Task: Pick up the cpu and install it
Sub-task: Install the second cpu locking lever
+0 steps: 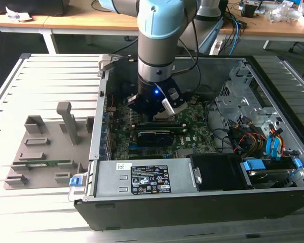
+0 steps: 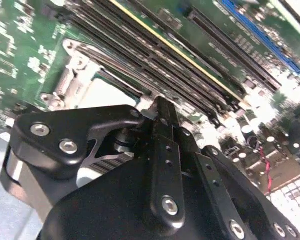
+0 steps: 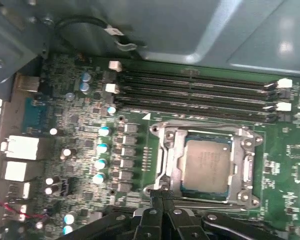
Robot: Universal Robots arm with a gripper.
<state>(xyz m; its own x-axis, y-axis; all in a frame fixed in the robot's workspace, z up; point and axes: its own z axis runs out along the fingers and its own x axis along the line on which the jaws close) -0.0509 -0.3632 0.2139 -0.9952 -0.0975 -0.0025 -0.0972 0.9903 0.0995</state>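
While the arm reaches down into the open computer case (image 1: 273, 101), the grey fixture tray (image 1: 45, 152) sits out on the slatted table (image 1: 50, 76) at the exterior view's left, with a long green memory stick (image 1: 48, 163) lying in one of its slots. Moving right, the gripper (image 1: 154, 109) hangs low over the green motherboard (image 1: 192, 134), a small blue light glowing on its wrist. Nearer the camera, the silver power supply box (image 1: 147, 177) runs along the case's front edge, and further to the exterior view's right a tangle of coloured cables (image 1: 248, 139) lies beside the metal drive cage (image 1: 233, 96).

In the first wrist view, the cpu (image 3: 206, 166) lies flat inside the socket frame (image 3: 165, 150), its silver-grey top facing up and the frame's metal bracket around it. The black fingertips (image 3: 160, 197) come together just at the frame's edge, beside the chip and not on it. Beyond the socket run the long dark memory slots (image 3: 195, 95).

In the second wrist view, the gripper (image 2: 160, 107) looks pressed closed, its two black fingers meeting with nothing between them, poised just over the socket's bracket (image 2: 75, 75).
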